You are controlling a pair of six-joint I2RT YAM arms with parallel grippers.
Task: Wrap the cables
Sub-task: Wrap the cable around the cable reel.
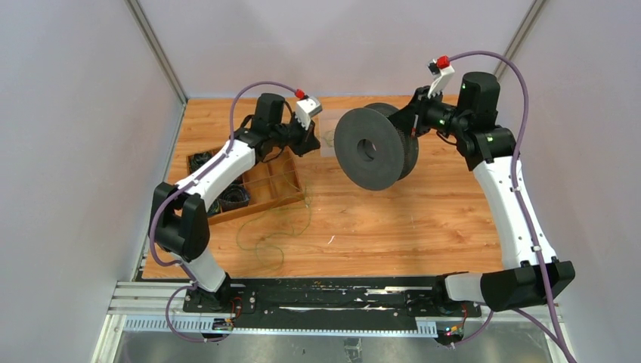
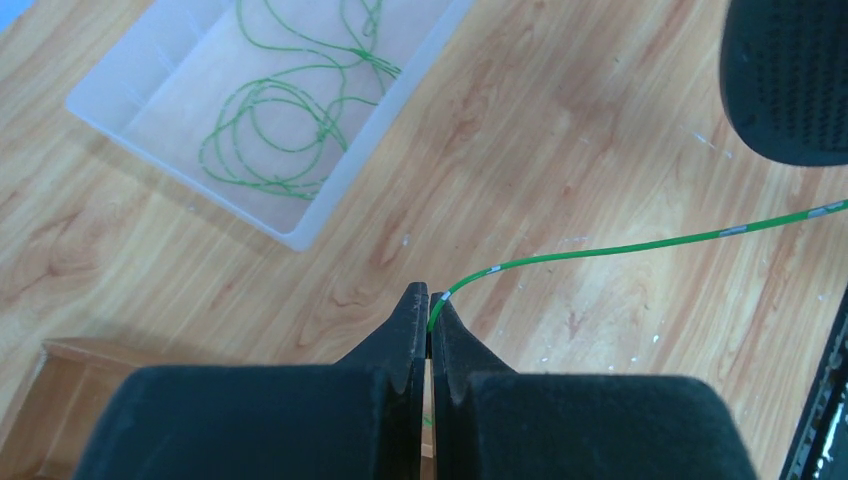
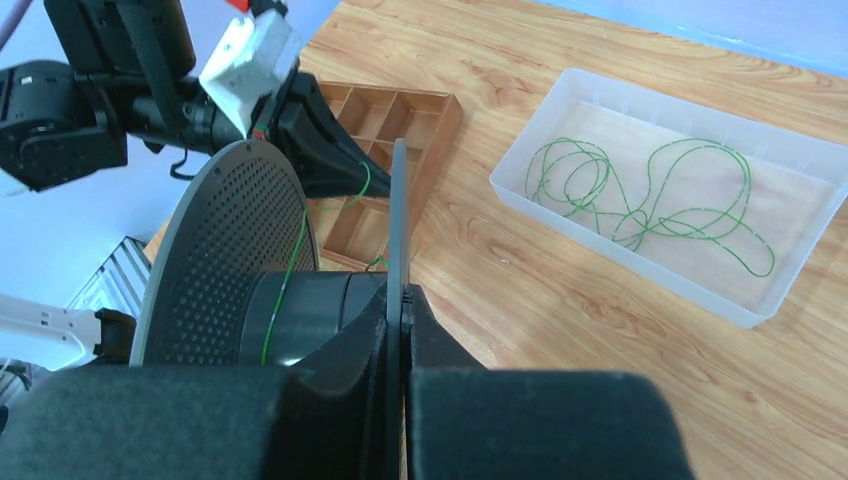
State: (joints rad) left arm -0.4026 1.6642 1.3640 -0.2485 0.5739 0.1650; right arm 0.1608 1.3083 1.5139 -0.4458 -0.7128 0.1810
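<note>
Feeding one thin green cable onto the black spool, your left claw sits just left of the spool, pinched shut on the strand. The strand leaves the claw tips and runs across to the spool's hub. Your right claw is clamped closed on the edge of the spool's thin flange, holding the spool on edge above the worktop.

More cables lie in loose loops in a clear tray beyond the spool. Another slack tangle trails on the worktop on the spool's near-left side, by the wooden box.

The step in hand looks like the winding itself, and it seems early, since only a turn or so shows on the hub.

The next move calls for turning the spool, or circling the strand around it, while your left claw holds light tension. You will need to steer the cable between the flanges so it does not slip off an edge.
</note>
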